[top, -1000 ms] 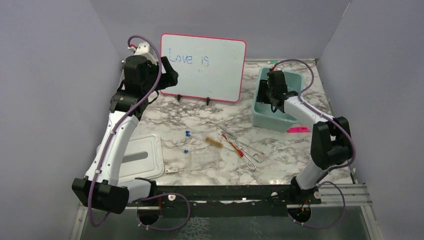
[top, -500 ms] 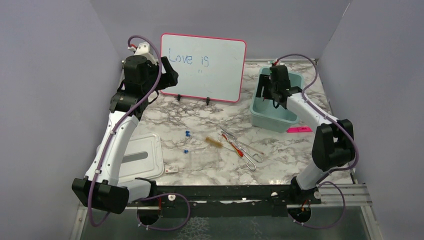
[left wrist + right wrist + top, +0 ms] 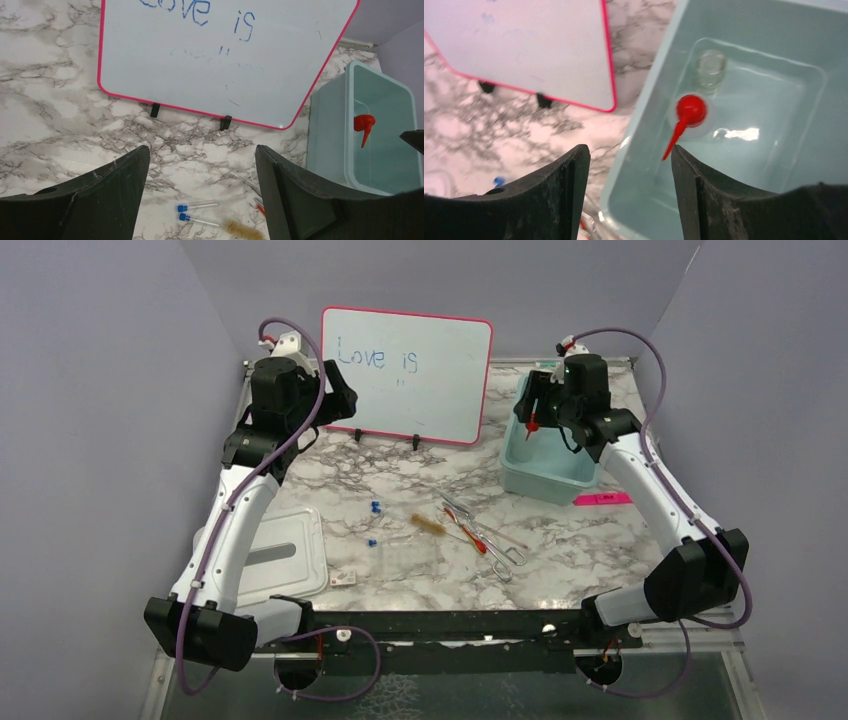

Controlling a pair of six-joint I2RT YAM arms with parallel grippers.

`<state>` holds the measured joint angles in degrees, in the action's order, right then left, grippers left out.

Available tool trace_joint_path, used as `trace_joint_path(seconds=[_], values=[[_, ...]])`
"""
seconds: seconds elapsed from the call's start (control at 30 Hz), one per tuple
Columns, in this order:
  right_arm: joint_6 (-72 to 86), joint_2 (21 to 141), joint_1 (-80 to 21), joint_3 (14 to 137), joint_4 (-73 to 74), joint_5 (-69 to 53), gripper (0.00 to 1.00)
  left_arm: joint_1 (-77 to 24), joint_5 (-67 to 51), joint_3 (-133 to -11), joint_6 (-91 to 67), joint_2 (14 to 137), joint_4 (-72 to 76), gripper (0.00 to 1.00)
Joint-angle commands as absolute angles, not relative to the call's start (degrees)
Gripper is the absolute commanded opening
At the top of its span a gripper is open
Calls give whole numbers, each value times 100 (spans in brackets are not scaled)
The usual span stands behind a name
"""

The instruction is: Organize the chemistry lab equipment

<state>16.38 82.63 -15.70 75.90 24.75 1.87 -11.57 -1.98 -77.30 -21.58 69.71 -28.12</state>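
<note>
A clear squeeze bottle with a red nozzle [image 3: 691, 110] stands in the teal bin [image 3: 644, 125], next to a little glass beaker [image 3: 711, 65]. My right gripper [image 3: 629, 160] is open and empty, high above the bin's left rim [image 3: 545, 405]. My left gripper [image 3: 200, 165] is open and empty, held high in front of the whiteboard [image 3: 340, 395]. Three blue-capped tubes [image 3: 197, 205], a brown brush [image 3: 428, 525], a red tool [image 3: 468, 532], metal tongs [image 3: 505, 558] and a clear rack [image 3: 410, 558] lie on the marble table.
The pink-framed whiteboard [image 3: 407, 373] stands at the back. A white lid [image 3: 290, 555] lies front left, with a small item [image 3: 343, 579] beside it. A pink marker [image 3: 598, 499] lies just in front of the bin. Purple walls close three sides.
My right gripper has risen out of the teal bin, leaving the squeeze bottle standing inside. The left arm has barely moved.
</note>
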Motion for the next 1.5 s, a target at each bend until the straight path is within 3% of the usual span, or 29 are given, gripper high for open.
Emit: trace_joint_path(seconds=[0.0, 0.3, 0.43, 0.57, 1.07, 1.47], values=[[1496, 7963, -2105, 7634, 2874, -697, 64, -1125, -115, -7398, -2369, 6647, -2629, 80], [1563, 7944, -4346, 6708, 3203, -45, 64, -1123, -72, -6409, -2840, 5938, -2595, 80], [1594, 8087, -4855, 6148, 3020, 146, 54, -1129, -44, -6115, -2962, 5594, -2598, 80], [1332, 8312, -5005, 5734, 2733, 49, 41, -1124, -44, -5968, -3030, 5388, -2614, 80], [879, 9816, -5289, 6001, 2101, 259, 37, -1118, -79, -5969, -3042, 5239, -2833, 80], [578, 10272, -5295, 6140, 1959, 425, 34, -1117, 155, -6121, -2895, 5452, -2835, 80]])
